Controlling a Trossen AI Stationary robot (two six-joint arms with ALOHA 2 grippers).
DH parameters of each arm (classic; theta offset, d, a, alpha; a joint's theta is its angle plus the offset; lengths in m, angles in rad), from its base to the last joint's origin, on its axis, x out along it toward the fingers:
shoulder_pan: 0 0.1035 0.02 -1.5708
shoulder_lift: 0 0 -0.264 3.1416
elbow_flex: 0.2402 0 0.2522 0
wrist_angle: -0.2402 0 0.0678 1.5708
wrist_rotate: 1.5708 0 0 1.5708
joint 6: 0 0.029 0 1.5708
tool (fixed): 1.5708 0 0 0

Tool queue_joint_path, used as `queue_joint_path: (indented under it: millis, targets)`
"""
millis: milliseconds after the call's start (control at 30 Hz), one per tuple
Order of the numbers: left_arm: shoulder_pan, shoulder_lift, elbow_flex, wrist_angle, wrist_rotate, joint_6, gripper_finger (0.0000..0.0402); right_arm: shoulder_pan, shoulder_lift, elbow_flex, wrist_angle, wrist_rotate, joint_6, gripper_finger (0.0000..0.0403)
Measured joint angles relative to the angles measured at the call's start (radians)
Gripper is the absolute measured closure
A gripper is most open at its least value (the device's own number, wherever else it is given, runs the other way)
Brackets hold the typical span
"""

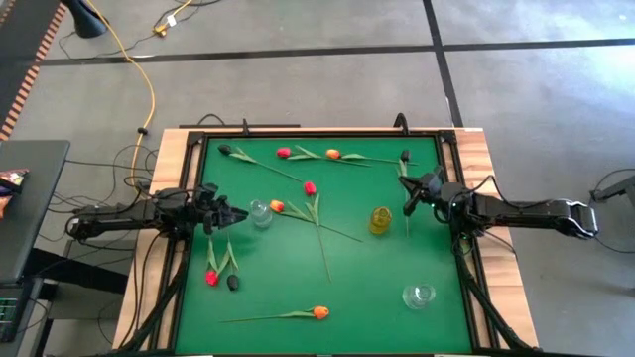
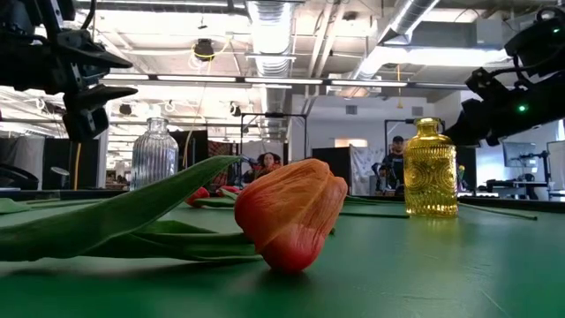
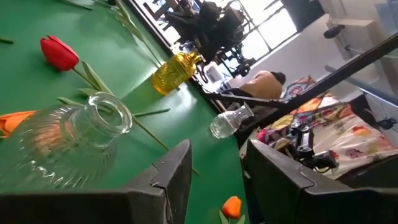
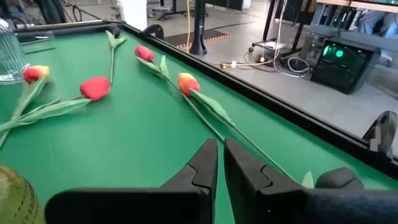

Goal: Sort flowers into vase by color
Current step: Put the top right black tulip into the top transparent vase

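Nine tulips lie flat on the green table (image 1: 198, 327). Along the far edge lie a black one (image 1: 225, 150), a red one (image 1: 284, 153), an orange one (image 1: 332, 155) and a black one (image 1: 405, 156). A red one (image 1: 310, 187) and an orange one (image 1: 277, 206) lie mid-table. A red one (image 1: 211, 278), a black one (image 1: 233, 283) and an orange one (image 1: 319, 313) lie nearer. My left gripper (image 1: 236, 214) (image 3: 214, 180) is open, raised beside a clear ribbed vase (image 1: 260, 213) (image 3: 68, 137). My right gripper (image 1: 409, 201) (image 4: 221, 163) is shut, raised over the far-right black tulip's stem, beside the yellow vase (image 1: 380, 220).
A second clear vase (image 1: 419, 296) stands near the table's right near corner. All three vases are upright and hold no flowers. A raised dark rim (image 1: 317, 134) runs round the table. In the low view the near orange tulip (image 2: 291, 221) fills the foreground. People sit far behind.
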State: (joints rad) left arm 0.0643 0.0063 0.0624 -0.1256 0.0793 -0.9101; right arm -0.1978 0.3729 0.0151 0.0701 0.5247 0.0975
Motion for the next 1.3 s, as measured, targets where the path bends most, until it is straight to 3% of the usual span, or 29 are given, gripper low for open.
queue_joint_path:
  millis: [67, 233, 367, 500, 800, 1033, 1300]
  targets:
    - [0.000, 0.000, 0.000, 0.000, -0.006, 0.009, 0.0260, 0.001, 0.000, 0.000, 0.016, -0.001, 0.052, 0.0347]
    - [0.000, 0.000, -0.001, 0.009, -0.033, 0.047, 0.0260, 0.007, 0.001, 0.001, 0.037, -0.027, 0.457, 0.0347]
    - [0.000, 0.000, -0.002, 0.033, -0.039, 0.092, 0.0260, -0.009, 0.002, 0.001, 0.028, 0.004, 0.585, 0.0347]
    - [0.001, 0.000, 0.005, 0.078, -0.030, 0.114, 0.0260, -0.012, 0.000, 0.002, 0.026, -0.036, 0.705, 0.0347]
    - [0.001, 0.001, 0.176, -0.098, -0.015, 0.311, 0.0260, -0.007, 0.000, 0.005, 0.171, -0.321, 0.788, 0.0347]
    - [0.001, 0.090, 0.307, -0.257, -0.008, 0.411, 0.0260, 0.087, 0.062, 0.168, 0.171, -0.225, 0.722, 0.0350]
    - [0.001, 0.303, 0.461, -0.313, 0.002, 0.588, 0.0260, 0.124, 0.287, 0.424, 0.161, -0.179, 0.557, 0.0366]
